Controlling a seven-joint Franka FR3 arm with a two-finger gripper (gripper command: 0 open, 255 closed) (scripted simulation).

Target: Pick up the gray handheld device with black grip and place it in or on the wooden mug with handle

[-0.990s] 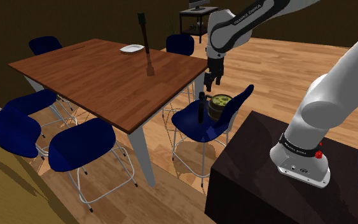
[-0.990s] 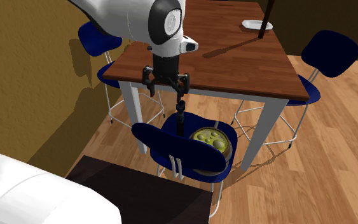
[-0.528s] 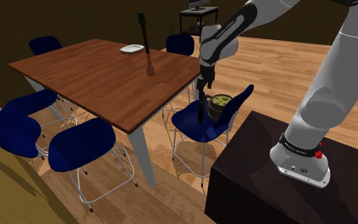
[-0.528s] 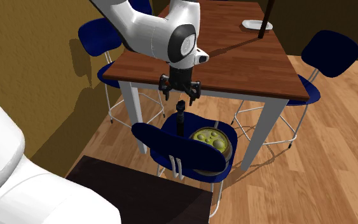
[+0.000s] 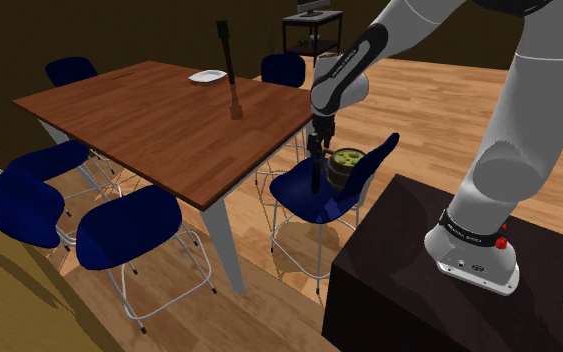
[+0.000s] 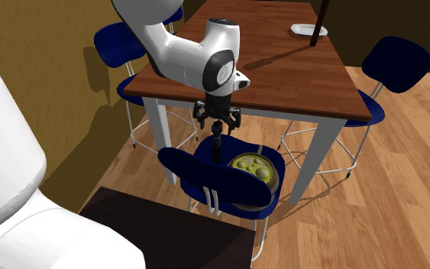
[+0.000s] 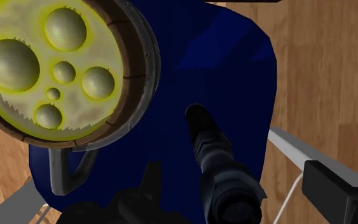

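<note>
Your white arm (image 5: 534,95) has dark joints and a black lettered band (image 5: 474,232) by its base. A red button (image 5: 503,241) adjoins it; your tool (image 6: 218,126) is black.

The whole scene is dim, with light falling from above. The wooden floor (image 5: 439,95) at the far right is the brightest part, and the table top (image 5: 159,120) carries a soft sheen. In the second exterior view a long dark shadow lies across that top, and chairs cast soft shadows on the ochre wall (image 6: 30,92) at the left. The stand (image 5: 389,280) reads nearly black. In the wrist view the chair seat (image 7: 190,76) is so deep a blue that the dark handheld device (image 7: 212,149) barely stands out, while the mug (image 7: 147,57) holds a glowing yellow-green filling.
</note>
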